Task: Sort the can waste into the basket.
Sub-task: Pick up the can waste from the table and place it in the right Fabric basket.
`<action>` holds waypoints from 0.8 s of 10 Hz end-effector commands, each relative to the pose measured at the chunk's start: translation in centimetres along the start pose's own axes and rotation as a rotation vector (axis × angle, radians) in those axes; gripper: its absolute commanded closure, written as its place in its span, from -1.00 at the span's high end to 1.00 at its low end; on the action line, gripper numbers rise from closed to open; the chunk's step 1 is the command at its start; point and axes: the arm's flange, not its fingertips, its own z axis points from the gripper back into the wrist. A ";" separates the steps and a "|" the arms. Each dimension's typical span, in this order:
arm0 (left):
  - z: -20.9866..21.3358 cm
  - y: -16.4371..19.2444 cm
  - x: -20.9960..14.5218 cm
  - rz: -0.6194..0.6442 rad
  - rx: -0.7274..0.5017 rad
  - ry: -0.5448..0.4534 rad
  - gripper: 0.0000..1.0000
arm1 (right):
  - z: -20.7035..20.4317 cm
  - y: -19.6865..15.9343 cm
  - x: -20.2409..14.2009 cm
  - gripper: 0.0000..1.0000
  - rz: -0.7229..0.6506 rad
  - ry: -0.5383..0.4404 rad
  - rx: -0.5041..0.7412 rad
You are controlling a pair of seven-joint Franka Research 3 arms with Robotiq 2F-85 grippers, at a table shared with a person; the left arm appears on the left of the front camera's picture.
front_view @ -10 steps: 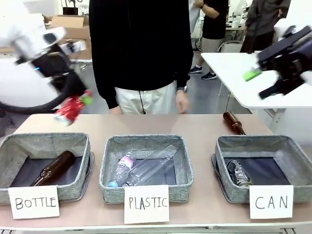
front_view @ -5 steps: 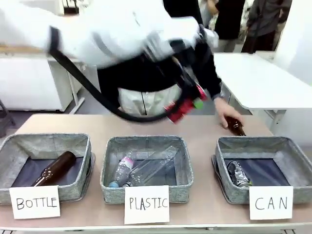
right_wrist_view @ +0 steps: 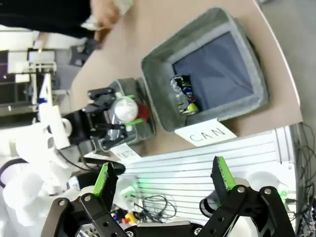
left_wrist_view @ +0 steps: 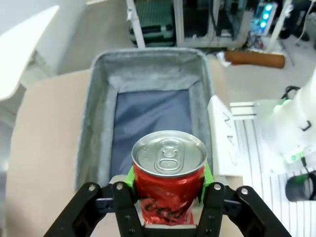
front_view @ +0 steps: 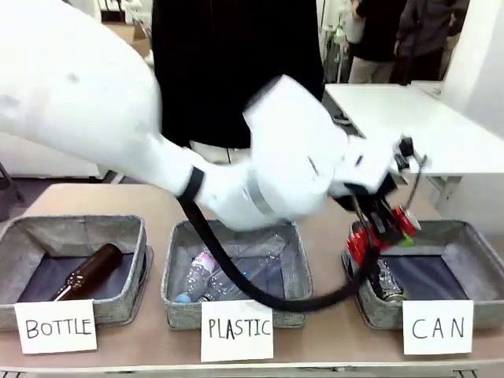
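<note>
Along the near edge of the tan table (front_view: 315,335) stand three white paper signs hand-lettered in black, "BOTTLE" (front_view: 54,327), "PLASTIC" (front_view: 236,329) and "CAN" (front_view: 438,326), each propped against a grey woven-fabric rectangular basket with a dark lining. The basket behind the "BOTTLE" sign (front_view: 24,236) holds a brown glass bottle (front_view: 87,272) lying on its side; the middle basket (front_view: 177,244) holds crumpled clear plastic bottles (front_view: 228,272), partly hidden behind the left arm and its black cable. The grey basket signed "CAN" (front_view: 472,240) holds a dented dark blue-silver drink can (front_view: 386,279) lying in its left near corner; the right wrist view shows the same can (right_wrist_view: 185,95) against the soft felted wall. The bulky white left arm reaches across the middle, and its black left gripper (front_view: 383,226) hangs over the left rim of the "CAN" basket, green pads clamped on a shiny red dented drink can with white marks (front_view: 366,236). In the left wrist view the fingers (left_wrist_view: 123,202) press both sides of the red can (left_wrist_view: 169,173), whose silver pull-tab lid faces the camera and whose wall is creased, with the basket's dark floor (left_wrist_view: 148,118) beyond it. The right gripper (right_wrist_view: 163,177) is held high above the table, its green-padded fingers (right_wrist_view: 105,178) spread wide apart with nothing between them. Farther off a person in a black top (front_view: 236,71) stands at the far side, and in the left wrist view a brown roll lies on the floor beyond the basket.
</note>
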 end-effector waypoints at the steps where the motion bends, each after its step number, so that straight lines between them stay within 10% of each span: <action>1: -0.8 0.5 0.5 -0.042 0.005 -0.061 0.00 | 0.6 0.2 0.5 1.00 0.006 0.004 0.012; 5: -3.8 -0.8 0.6 -0.026 -0.040 -0.009 0.00 | 0.6 0.2 0.5 1.00 0.006 0.004 0.012; 6: -4.3 -0.6 0.7 -0.022 -0.047 0.014 1.00 | 0.6 0.2 0.5 1.00 0.006 0.004 0.012; 8: -4.5 -0.6 0.8 -0.013 -0.063 -0.001 1.00 | 0.6 0.2 0.5 1.00 0.006 0.004 0.012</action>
